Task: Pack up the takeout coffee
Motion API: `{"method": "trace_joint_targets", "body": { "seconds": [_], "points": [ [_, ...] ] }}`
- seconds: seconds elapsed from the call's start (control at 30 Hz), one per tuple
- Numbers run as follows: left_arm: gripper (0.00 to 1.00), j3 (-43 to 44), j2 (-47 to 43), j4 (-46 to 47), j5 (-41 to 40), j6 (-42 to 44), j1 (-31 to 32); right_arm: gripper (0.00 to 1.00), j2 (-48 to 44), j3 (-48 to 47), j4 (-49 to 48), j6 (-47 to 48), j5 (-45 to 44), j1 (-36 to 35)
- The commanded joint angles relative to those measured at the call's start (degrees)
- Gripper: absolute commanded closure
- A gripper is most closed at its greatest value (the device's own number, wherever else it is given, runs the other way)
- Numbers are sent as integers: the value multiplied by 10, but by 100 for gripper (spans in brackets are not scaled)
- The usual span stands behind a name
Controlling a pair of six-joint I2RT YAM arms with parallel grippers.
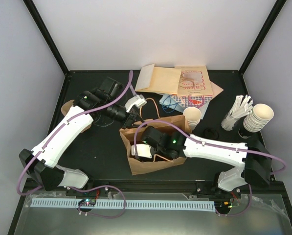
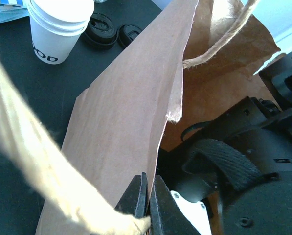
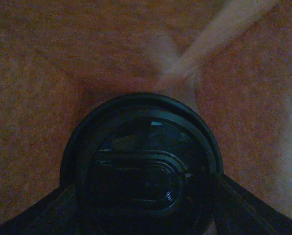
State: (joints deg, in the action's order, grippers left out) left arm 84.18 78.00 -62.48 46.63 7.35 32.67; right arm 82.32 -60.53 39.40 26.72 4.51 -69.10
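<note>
Currently the left tool [image 2: 148,185] pinches one paper bag [image 2: 126,112] while the right tool [image 3: 146,198] clamps one lidded takeout coffee [image 3: 141,147]

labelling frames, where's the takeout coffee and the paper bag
takeout coffee [image 3: 141,171]: right wrist view, centre of its black lid
paper bag [image 1: 148,166]: top view, bare near wall
</note>
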Motion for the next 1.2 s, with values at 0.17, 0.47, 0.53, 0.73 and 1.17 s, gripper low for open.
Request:
{"method": "trace_joint_targets", "body": {
  "seconds": [0.17,0.47,0.53,0.73,1.17],
  "points": [
    [98,4,-23,-13,-2,12,-5,54,109,-31,178,-23,-39,12],
    [98,3,-28,-13,-4,12,-6,53,26,50,74,-22,-36,-9],
    [98,3,-28,-14,-5,14,-6,52,33,50,80,-29,-11,5],
    [98,8,-28,-14,-6,11,-6,52,71,11,125,-33,-30,11],
    [98,13,-31,-16,-10,9,-6,0,7,-49,120,-34,-59,11]
  ]
}}
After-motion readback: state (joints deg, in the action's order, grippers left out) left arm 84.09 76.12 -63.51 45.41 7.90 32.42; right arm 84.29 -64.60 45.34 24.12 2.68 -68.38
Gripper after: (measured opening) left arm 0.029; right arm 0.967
